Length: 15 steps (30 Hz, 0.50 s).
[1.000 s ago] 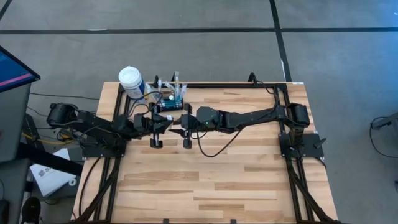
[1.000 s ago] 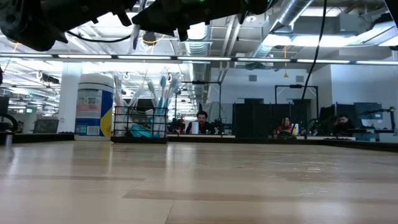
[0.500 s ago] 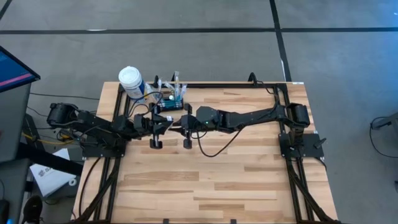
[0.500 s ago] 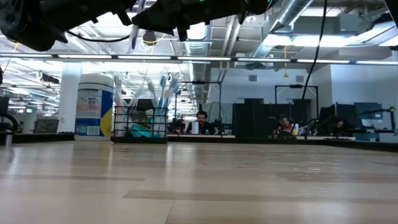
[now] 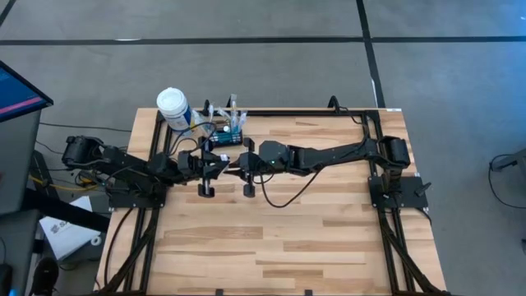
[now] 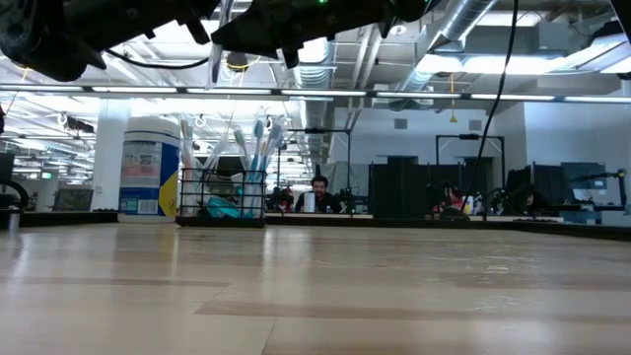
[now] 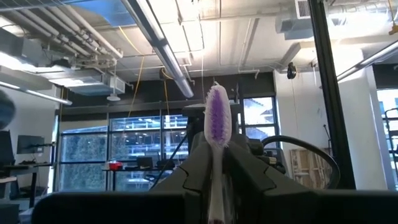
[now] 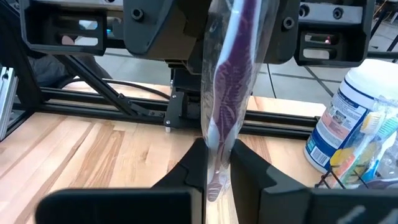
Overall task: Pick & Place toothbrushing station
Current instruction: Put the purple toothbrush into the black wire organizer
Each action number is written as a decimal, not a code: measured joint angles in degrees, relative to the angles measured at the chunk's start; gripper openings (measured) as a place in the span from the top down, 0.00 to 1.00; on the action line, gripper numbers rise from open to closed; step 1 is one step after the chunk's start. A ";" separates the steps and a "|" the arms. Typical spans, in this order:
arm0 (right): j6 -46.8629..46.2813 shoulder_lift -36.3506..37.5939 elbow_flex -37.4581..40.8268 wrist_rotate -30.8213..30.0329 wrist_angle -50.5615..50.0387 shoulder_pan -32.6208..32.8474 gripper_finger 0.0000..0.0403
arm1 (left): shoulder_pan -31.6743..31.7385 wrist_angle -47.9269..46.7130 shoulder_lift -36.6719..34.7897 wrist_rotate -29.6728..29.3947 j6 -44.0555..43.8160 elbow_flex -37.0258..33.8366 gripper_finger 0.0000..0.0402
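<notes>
A toothbrush [image 7: 216,115] with purple bristles hangs in the air above the table's middle, between my two grippers, which meet tip to tip. My left gripper [image 5: 223,162] comes from the table's left and my right gripper [image 5: 237,162] from the right; the right is shut on the brush and the left is opening to let it go. The toothbrushing station [image 5: 223,131], a black wire-mesh caddy holding several brushes, stands on its base at the far edge just beyond the grippers and also shows in the low view [image 6: 222,197]. My left gripper [image 7: 216,180] is loosening its two fingers around the toothbrush's handle [image 7: 216,163], below the head. The bristled head stands out past the fingertips. The brush is lifted clear of the table. My right gripper [image 8: 217,168] pinches the toothbrush [image 8: 229,81] between its two fingers at the brush's end nearest them [image 8: 215,148]. It comes about level from the table's right. The rest of the brush runs on toward the left gripper's body, clear of the table.
A white-capped bottle [image 5: 174,109] with a blue label stands left of the caddy at the far left corner. Black frame rails [image 5: 312,113] run along the table's far edge. The near half of the wooden table [image 5: 279,247] is bare board.
</notes>
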<state>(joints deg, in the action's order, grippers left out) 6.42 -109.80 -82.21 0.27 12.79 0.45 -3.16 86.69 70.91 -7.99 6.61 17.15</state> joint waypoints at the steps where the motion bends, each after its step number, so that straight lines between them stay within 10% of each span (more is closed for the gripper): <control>1: -0.02 0.02 0.00 0.00 -0.34 0.00 0.92 | 0.00 -0.11 0.00 -0.02 0.00 0.00 0.90; 15: -0.40 1.91 0.07 -0.11 -7.79 0.28 0.92 | 0.00 -4.63 -0.37 -0.03 -2.83 0.07 0.80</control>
<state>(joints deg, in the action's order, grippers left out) 6.02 -107.89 -82.14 0.17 5.00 0.73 -3.16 82.06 70.54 -8.02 3.78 17.21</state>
